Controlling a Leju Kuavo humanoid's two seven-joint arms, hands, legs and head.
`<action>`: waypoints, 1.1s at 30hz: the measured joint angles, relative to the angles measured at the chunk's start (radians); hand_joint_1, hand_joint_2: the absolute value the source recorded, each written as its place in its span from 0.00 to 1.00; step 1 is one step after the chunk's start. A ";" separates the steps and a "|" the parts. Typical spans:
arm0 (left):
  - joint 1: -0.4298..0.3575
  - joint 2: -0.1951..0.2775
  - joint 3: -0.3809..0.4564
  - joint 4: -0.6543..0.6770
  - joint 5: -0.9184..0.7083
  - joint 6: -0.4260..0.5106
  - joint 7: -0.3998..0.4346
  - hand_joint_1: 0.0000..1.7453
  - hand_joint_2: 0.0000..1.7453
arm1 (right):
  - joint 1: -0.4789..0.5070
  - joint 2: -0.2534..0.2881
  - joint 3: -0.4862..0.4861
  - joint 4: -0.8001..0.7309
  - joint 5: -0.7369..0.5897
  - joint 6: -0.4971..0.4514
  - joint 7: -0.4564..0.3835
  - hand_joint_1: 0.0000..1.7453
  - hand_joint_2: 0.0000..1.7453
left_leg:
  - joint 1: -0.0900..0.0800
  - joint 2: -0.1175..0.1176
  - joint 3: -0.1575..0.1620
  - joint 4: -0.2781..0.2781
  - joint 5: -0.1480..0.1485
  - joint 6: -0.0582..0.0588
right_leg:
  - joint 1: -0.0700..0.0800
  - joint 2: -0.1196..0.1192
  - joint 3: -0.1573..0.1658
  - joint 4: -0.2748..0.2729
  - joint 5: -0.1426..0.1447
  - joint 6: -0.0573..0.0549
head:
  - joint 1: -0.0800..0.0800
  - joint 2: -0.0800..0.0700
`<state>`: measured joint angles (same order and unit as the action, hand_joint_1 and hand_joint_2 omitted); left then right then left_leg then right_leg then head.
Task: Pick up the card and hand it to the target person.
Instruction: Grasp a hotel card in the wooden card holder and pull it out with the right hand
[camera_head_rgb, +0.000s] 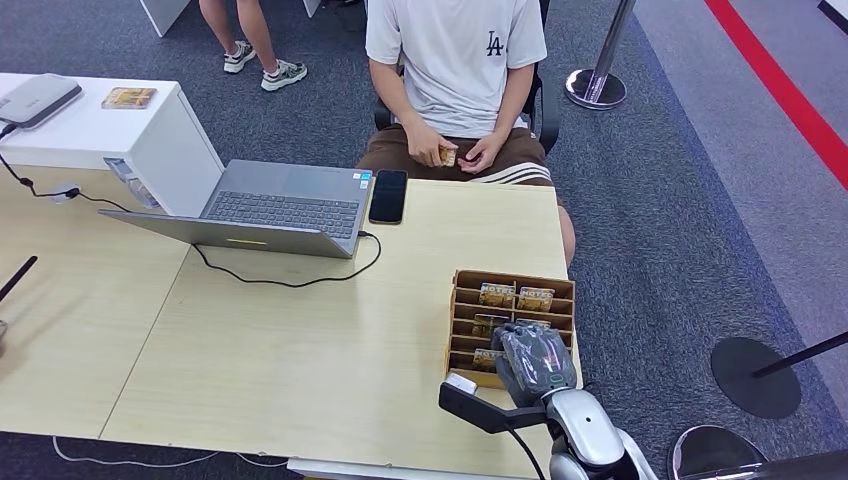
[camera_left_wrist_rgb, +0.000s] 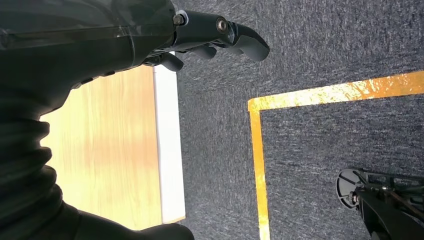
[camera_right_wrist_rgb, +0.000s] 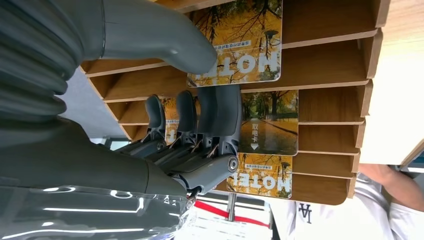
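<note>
our right robot hand (camera_head_rgb: 535, 360) sits over the near end of the wooden card rack (camera_head_rgb: 462, 300) on the worktop (camera_head_rgb: 300, 350); in the right wrist view its fingers (camera_right_wrist_rgb: 220, 112) curl toward the thumb right at a card (camera_right_wrist_rgb: 270, 122) standing in its slot, long axis up out of the slot; we cannot tell whether it is pinched yet; the right robot hand is far nearer than the left robot hand (camera_left_wrist_rgb: 220, 35), which hangs beside the worktop edge, fingers curled round nothing; neighbouring cards read "hotel"; the seated person (camera_head_rgb: 455, 60), shirt marked "la", waits beyond the far edge, already holding a card.
</note>
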<state>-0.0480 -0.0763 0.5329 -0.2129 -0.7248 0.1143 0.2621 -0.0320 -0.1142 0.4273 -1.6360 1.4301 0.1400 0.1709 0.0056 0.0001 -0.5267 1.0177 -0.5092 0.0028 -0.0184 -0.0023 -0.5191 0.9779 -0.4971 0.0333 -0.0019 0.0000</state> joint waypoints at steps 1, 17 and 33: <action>0.000 0.000 0.000 0.000 -0.001 0.000 0.000 0.00 1.00 | 0.000 0.001 0.000 0.001 -0.001 0.001 -0.001 0.65 1.00 | 0.000 0.000 0.000 0.000 0.000 0.000 | 0.000 0.000 0.000 0.000 0.000 0.000 | 0.000 0.000; 0.000 0.000 0.000 0.000 -0.017 -0.003 0.004 0.00 1.00 | -0.001 0.016 -0.008 0.022 -0.010 0.005 -0.007 0.74 1.00 | 0.000 0.000 0.000 0.000 0.000 0.000 | 0.000 0.000 0.000 0.000 0.000 0.000 | 0.000 0.000; 0.000 0.002 0.000 0.000 -0.034 -0.044 -0.010 0.00 0.50 | 0.000 0.019 -0.008 0.025 -0.033 0.010 -0.026 0.99 1.00 | 0.000 0.000 0.000 0.000 0.000 0.000 | 0.000 0.000 0.000 0.000 0.000 0.000 | 0.000 0.000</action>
<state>-0.0480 -0.0740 0.5332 -0.2129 -0.7587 0.0700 0.2518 -0.0324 -0.0954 0.4192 -1.6110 1.3967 0.1505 0.1448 0.0056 0.0001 -0.5263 1.0177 -0.5092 0.0028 -0.0184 -0.0023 -0.5189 0.9778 -0.4971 0.0333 -0.0017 0.0000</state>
